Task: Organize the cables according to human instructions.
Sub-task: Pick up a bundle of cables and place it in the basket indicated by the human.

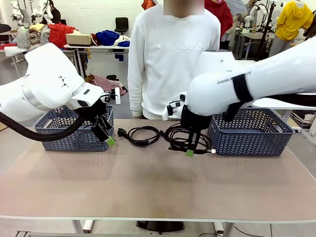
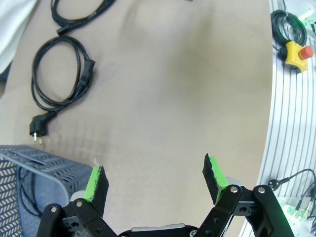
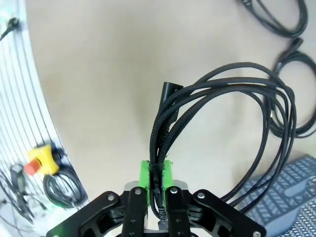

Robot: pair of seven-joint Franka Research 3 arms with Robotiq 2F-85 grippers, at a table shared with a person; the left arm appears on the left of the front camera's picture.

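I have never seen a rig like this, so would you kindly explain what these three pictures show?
Two white robot arms, the left arm and the right arm, work at a table, facing a person in a white sweatshirt. The front picture looks across the table from the robot's side. The other two pictures come from a camera on each wrist, looking along that arm's own gripper. The left gripper is open and holds nothing, beside the left basket. The right gripper is shut on strands of a coiled braided cable, near the right basket. Another black cable lies coiled on the table between the baskets.
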